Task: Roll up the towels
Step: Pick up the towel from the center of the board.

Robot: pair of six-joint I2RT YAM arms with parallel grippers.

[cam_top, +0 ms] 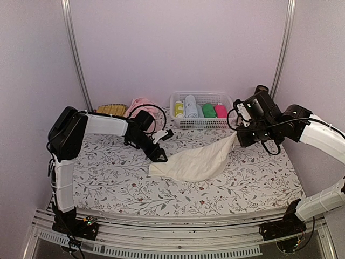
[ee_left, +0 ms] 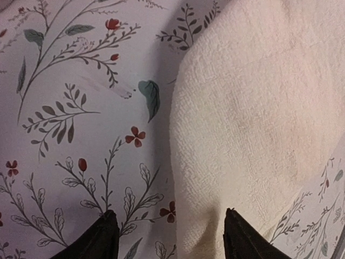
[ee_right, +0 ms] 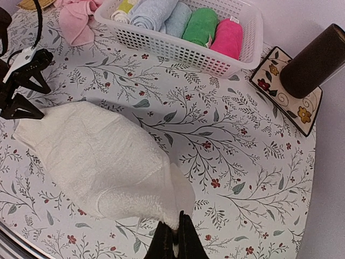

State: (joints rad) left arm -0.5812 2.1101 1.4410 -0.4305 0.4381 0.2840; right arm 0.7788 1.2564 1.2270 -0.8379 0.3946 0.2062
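Cream towel (ee_right: 102, 162), corner hidden in right gripper (ee_right: 173, 233) (pink towel (ee_right: 75, 24) cropped).

Two loose towels: one cream towel (cam_top: 194, 162) mid-frame, one pink towel (cam_top: 139, 103) upper left. One basket (ee_right: 178, 51) holds five rolls (ee_right: 202, 24) (two pale blue, possibly one). One left gripper (ee_left: 170, 232), one right gripper (ee_right: 175, 237). One cylinder (ee_right: 315, 59), one tile (ee_right: 267, 75).

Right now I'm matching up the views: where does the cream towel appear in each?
Top external: cream towel near the picture's centre.
Left wrist: fills the right half.
Right wrist: left and centre, reaching the bottom edge.
Shared landmark: floral tablecloth under it.
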